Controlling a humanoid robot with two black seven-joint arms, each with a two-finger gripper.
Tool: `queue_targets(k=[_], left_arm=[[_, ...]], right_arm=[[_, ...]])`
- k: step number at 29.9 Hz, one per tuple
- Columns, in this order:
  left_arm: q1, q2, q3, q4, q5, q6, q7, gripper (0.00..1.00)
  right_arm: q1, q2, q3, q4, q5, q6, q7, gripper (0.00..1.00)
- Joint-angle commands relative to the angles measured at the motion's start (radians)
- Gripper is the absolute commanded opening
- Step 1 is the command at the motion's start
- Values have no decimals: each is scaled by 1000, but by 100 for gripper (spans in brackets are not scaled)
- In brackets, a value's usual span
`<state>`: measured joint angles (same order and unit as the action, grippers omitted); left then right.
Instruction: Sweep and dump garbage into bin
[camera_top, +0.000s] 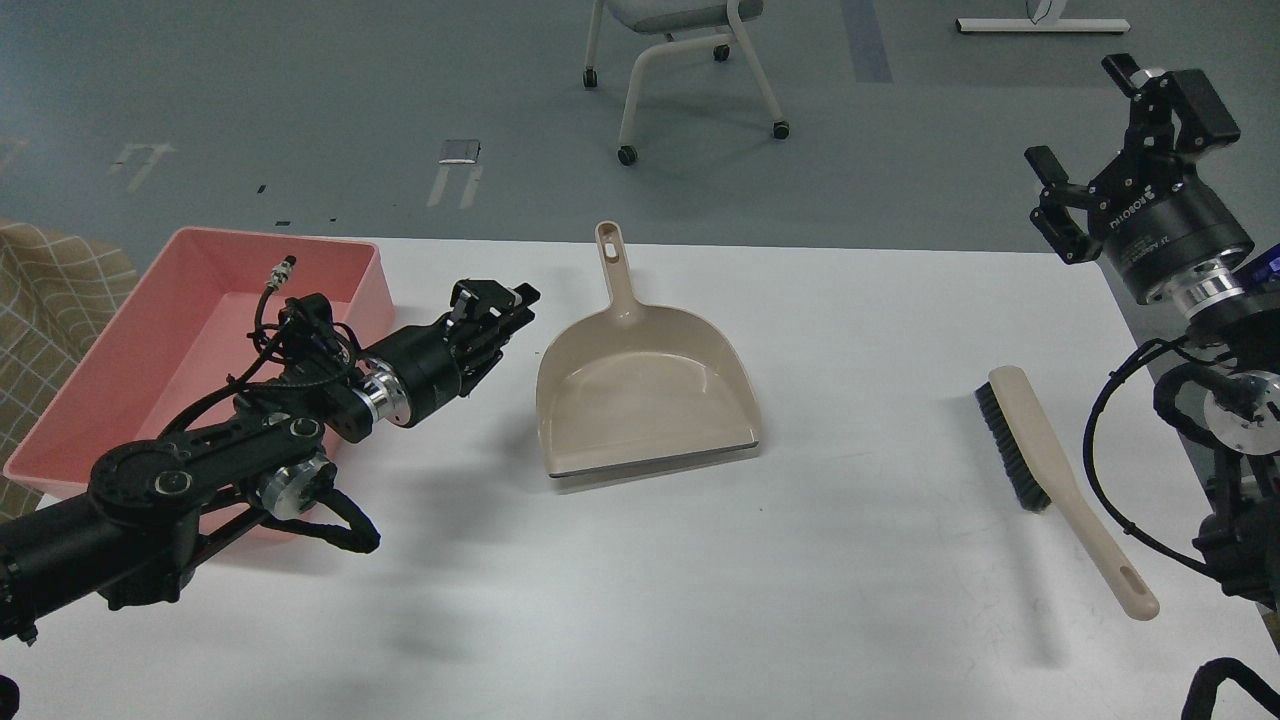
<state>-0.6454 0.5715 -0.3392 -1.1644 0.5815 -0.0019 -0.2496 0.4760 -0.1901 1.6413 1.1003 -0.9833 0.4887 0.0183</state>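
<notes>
The pink bin (205, 262) stands at the table's left edge, partly covered by my left arm. No garbage shows in it or on the table. The beige dustpan (640, 395) lies flat on the white table at the middle, handle pointing away from me, empty. My left gripper (497, 306) is just left of the dustpan, apart from it, nearly closed and empty. My right gripper (1100, 135) is raised beyond the table's far right corner, open and empty.
The beige brush with black bristles (1030, 450) lies on the table at the right, handle toward the near right edge. A wheeled chair (680, 60) stands on the floor beyond the table. A checked cloth (50, 290) lies left of the bin.
</notes>
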Motion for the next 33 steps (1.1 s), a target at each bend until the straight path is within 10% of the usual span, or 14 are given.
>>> queue_targets(k=[1,9,14,19,33], left_arm=[[1,-28,2,3,0,-1,6,29],[3,-7,-59,-12,-20,16,-26,33],[23,16,-230,-17,-25,17,-97,79],[27,45,-337,-23,-48,14,-148,92],[136,-11,-653,113,-281,-181,-166,97]], right_arm=[[-5,0,0,1,0,0,0,99],[-10,-25,-1,6,0,0,-1,100],[-11,-17,0,-3,2,0,0,100],[-11,-14,2,-8,3,0,0,100],[-10,1,9,-23,3,-2,0,100]])
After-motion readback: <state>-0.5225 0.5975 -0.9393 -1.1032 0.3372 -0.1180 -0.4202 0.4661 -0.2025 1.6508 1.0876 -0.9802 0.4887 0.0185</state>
